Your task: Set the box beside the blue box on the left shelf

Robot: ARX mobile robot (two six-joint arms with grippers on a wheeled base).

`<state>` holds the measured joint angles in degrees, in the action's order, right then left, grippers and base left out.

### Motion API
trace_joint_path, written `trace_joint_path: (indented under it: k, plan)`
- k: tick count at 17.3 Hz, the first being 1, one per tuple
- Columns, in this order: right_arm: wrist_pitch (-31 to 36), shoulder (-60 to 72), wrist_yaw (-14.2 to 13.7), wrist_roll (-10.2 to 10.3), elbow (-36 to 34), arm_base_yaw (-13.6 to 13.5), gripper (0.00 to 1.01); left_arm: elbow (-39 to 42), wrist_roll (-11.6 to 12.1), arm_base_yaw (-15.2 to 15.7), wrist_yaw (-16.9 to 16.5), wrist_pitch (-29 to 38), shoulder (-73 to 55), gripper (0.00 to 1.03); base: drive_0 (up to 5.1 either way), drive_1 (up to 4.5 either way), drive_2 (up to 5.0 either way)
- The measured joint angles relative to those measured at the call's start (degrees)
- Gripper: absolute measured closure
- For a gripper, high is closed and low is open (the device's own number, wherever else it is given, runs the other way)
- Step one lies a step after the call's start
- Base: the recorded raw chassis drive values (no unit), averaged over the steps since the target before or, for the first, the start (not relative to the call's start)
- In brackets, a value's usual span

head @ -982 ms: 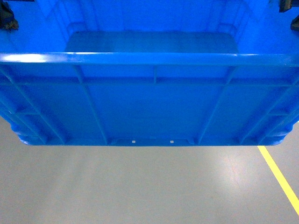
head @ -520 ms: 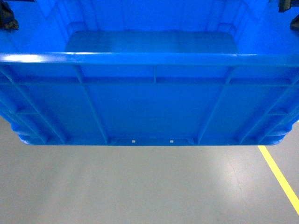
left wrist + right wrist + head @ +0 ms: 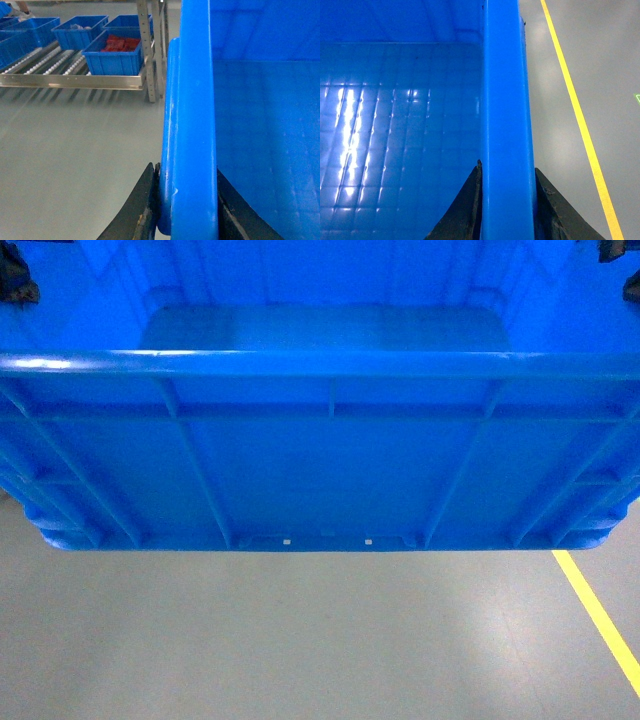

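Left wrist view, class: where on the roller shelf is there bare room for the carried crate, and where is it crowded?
Bare rollers lie left of the crate of red parts. Behind, blue crates crowd the shelf. The carried box is clamped in both tools.
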<state>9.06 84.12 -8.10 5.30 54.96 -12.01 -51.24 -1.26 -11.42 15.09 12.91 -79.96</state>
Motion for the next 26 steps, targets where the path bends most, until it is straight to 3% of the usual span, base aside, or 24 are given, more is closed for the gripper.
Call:
trace_joint_path:
  k: [26]
  plan:
    - [-0.31, 0.07, 0.13, 0.04, 0.0, 0.0, 0.8, 0.0, 0.15, 0.0, 0.07, -0.22, 0.04, 0.83, 0.0, 4.24, -4.2]
